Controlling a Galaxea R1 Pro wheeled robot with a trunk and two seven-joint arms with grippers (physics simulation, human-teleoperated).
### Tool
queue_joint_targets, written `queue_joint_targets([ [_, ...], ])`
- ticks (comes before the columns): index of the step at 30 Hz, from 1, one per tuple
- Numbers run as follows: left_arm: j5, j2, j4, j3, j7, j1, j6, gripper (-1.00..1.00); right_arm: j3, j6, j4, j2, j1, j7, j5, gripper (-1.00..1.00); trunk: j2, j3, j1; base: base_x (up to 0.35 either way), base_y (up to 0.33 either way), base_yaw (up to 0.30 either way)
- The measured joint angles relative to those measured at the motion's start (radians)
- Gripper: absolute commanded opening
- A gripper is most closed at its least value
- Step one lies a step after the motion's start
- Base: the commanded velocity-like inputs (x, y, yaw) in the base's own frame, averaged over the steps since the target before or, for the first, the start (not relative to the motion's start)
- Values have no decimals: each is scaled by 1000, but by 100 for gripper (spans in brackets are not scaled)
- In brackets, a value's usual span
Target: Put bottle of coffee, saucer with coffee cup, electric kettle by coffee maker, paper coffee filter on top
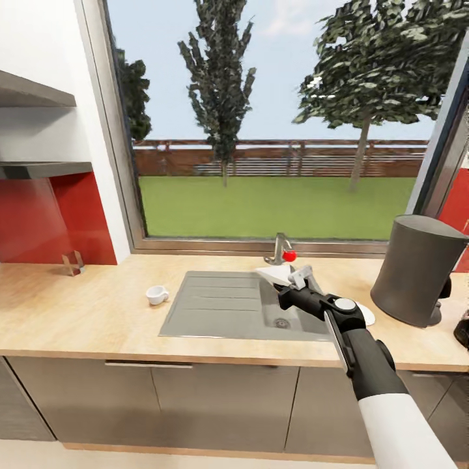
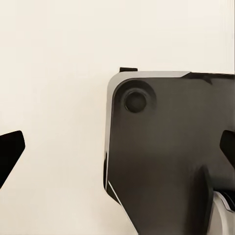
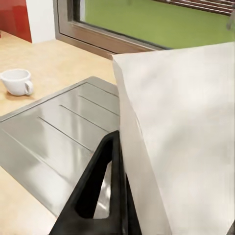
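A wide window looks onto lawn, fence and trees above the light-wood kitchen surface, which carries an inset grey sink over grey cabinet fronts. On the wall at the left hang two dark grey boards, the lower being the kitchen shelf. The coffee cup, tiny and white with a loop handle, sits on the surface just left of the sink. The coffee maker, tall and dark grey with a slanted top, stands at the right, the white saucer peeping out beside its base. Over the sink basin, the right tool is clamped on the paper coffee filter, a thin white pointed piece, near the tap

Left wrist view: a dark grey robot panel against a pale background; dark fingertips sit at either edge, well apart

Right wrist view: the filter looms large, white and creased, pinched against a black finger, above the sink's ribbed drainer; the cup stands beyond on the wood
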Motion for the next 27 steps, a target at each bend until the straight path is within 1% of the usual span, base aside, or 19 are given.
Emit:
queue_joint_targets([
  [16, 0, 1, 0, 1, 0, -3, 0, 100, 0, -3, 0, 1, 2, 1, -3, -100, 0, 0, 0, -15, -276, 0],
  [20, 0, 0, 0, 1, 0, -4, 0, 100, 0, -3, 0, 1, 3, 1, -3, -100, 0, 0, 0, -87, -276, 0],
  [27, 1, 0, 1, 4, 0, -5, 0, 100, 0, -2, 1, 1, 3, 1, -2, -100, 0, 0, 0, -225, -203, 0],
])
